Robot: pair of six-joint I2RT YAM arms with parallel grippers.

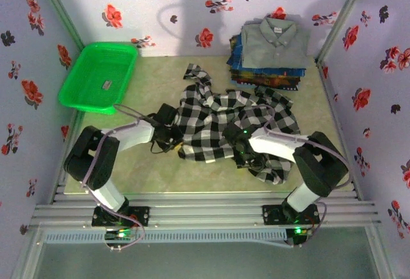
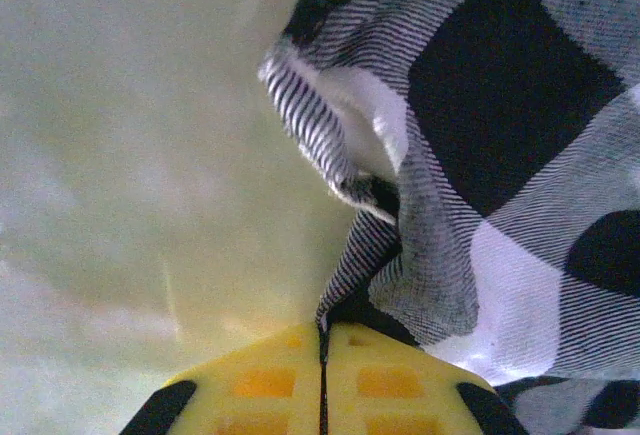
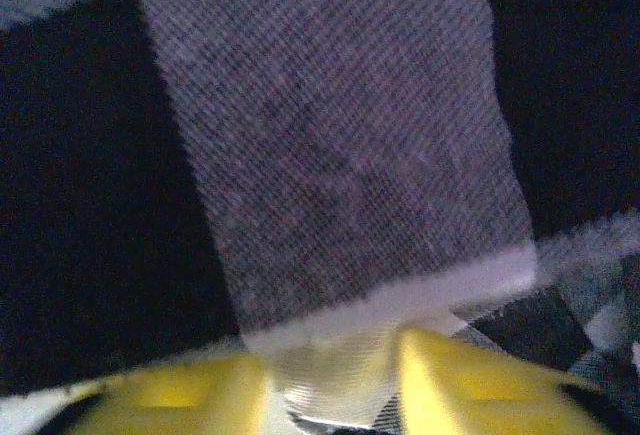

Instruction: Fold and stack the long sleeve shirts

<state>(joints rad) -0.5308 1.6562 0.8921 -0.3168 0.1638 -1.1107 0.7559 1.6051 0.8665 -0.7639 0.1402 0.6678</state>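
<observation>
Where the black-and-white checked shirt (image 1: 224, 122) lies crumpled and spread across the middle of the table (image 1: 160, 77), both arms reach into it from the lower part of the overhead frame. The left gripper (image 1: 172, 139) sits at the shirt's left edge; its wrist view shows the yellow fingers (image 2: 265, 380) pressed together at the bottom of the frame, with a thin edge of the checked cloth pinched in the seam between them and the rest of the fabric rising to the upper right. The right gripper (image 1: 246, 157) is at the shirt's lower right part; in its wrist view the jaws stand narrow, a pale fold of the cloth filling the gap and touching both yellow fingers (image 3: 470, 380), and it is closing on the shirt there. A stack of folded shirts (image 1: 266, 74) stands at the upper right, with a grey shirt (image 1: 275, 38) on top, collar up. A green basket (image 1: 96, 77) leans at the upper left.
</observation>
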